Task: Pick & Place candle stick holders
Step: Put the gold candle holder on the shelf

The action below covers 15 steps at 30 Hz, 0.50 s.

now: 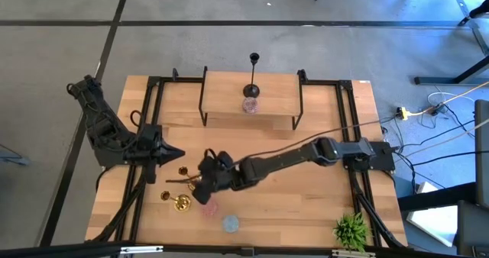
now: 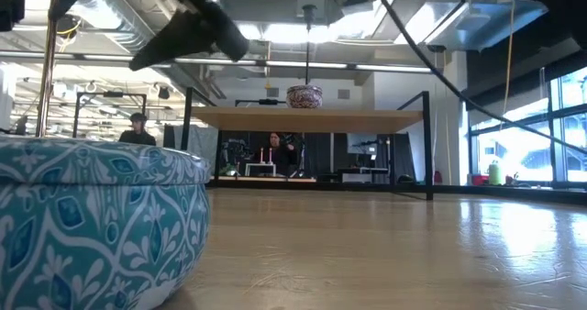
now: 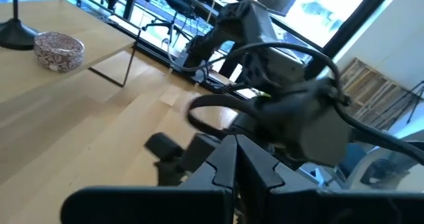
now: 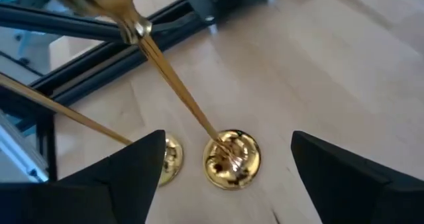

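Two holders, black stick (image 1: 254, 75) and pink cup (image 1: 250, 104), stand on the shelf (image 1: 229, 98); we see right tool (image 1: 200, 183) spread over gold sticks (image 4: 231, 159); left tool (image 1: 170, 153) pressed together.

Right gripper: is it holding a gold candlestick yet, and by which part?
Nothing held. The right gripper is open, its fingers either side of one gold candlestick well above its base, not touching.
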Motion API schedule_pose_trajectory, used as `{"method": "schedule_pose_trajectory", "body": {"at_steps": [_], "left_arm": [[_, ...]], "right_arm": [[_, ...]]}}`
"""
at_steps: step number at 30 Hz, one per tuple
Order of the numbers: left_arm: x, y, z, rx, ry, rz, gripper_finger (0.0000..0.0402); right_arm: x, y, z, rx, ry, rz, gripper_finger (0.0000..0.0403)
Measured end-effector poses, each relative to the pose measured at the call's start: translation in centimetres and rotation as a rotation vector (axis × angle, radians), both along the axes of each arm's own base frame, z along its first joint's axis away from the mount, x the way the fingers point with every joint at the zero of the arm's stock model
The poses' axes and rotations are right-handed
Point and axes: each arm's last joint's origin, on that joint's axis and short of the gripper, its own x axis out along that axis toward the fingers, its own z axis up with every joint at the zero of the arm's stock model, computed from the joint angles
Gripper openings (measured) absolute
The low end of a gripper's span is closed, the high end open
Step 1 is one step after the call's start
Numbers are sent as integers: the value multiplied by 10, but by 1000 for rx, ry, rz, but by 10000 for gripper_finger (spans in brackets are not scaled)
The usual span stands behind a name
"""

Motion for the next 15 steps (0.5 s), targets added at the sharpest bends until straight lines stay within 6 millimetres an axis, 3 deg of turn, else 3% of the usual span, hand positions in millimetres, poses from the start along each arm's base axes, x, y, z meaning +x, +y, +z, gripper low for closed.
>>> {"method": "schedule_pose_trajectory", "body": {"at_steps": [5,15], "left_arm": [[-2,-2,0,-6,0,-16,2],[-2,-2,0,2,-5,-10,1]], "right_arm": [[6,-9,2,-36,-15,68,323],[14,-6,6,-26,-102,182,323]]}}
